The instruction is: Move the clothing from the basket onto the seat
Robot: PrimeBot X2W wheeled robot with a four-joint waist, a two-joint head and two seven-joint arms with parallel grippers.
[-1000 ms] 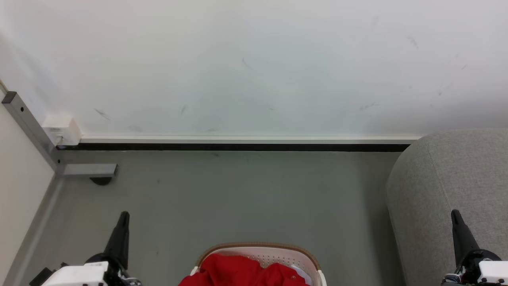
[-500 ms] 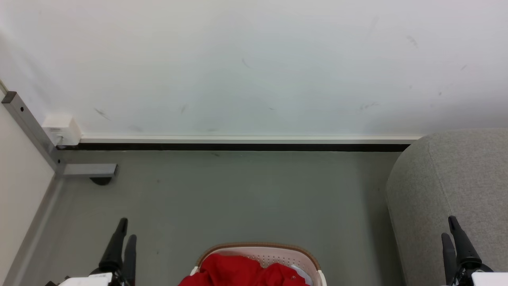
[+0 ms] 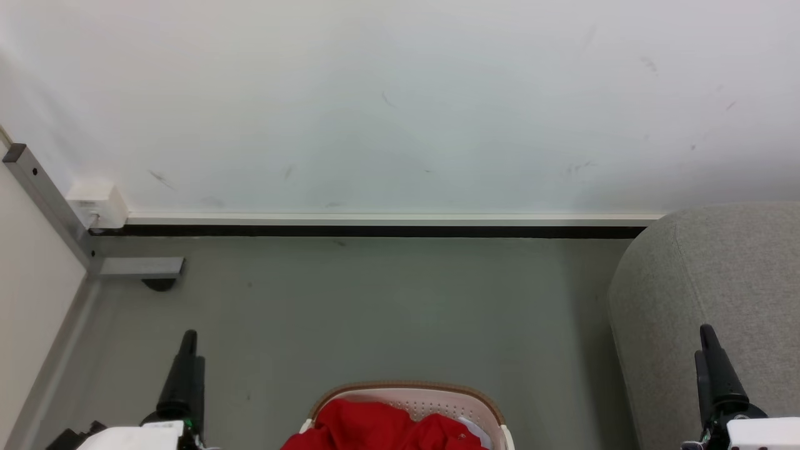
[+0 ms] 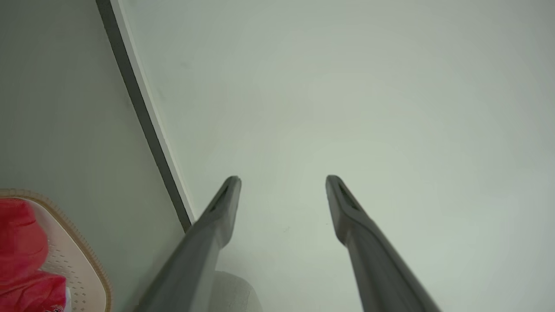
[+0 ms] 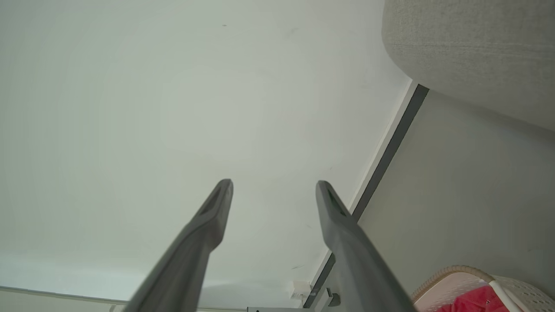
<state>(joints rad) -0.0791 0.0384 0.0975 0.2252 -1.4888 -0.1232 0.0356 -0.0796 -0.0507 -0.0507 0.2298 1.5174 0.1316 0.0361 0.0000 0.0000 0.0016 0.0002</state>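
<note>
Down at the lower left of the head view, the left gripper (image 3: 192, 350) has its two dark fingers pointing up. Its own wrist camera shows them spread wide with just pale wall between them, so it's gripping nothing. Same deal on the other side: the right gripper (image 3: 702, 342) at the lower right is splayed wide too, aimed at the wall, nothing in it. They're well apart from each other, and the basket (image 3: 407, 385) sits between them on the grey floor (image 3: 375, 300), right at the bottom edge of the head view. Its white perforated wall and brown rim curve round the clothing (image 3: 375, 428), a bright red heap lying inside it with a bit of white peeking out at its right side. The seat (image 3: 719, 281), big and light grey, is off to the right, apart from the basket. The right gripper overlaps its front in the head view, can't tell if they touch. Further out, a black skirting strip (image 3: 375, 231) runs along the foot of the scuffed white wall (image 3: 400, 94), and a grey metal frame (image 3: 140, 267) with a small white box (image 3: 97, 203) stands in the left corner.
</note>
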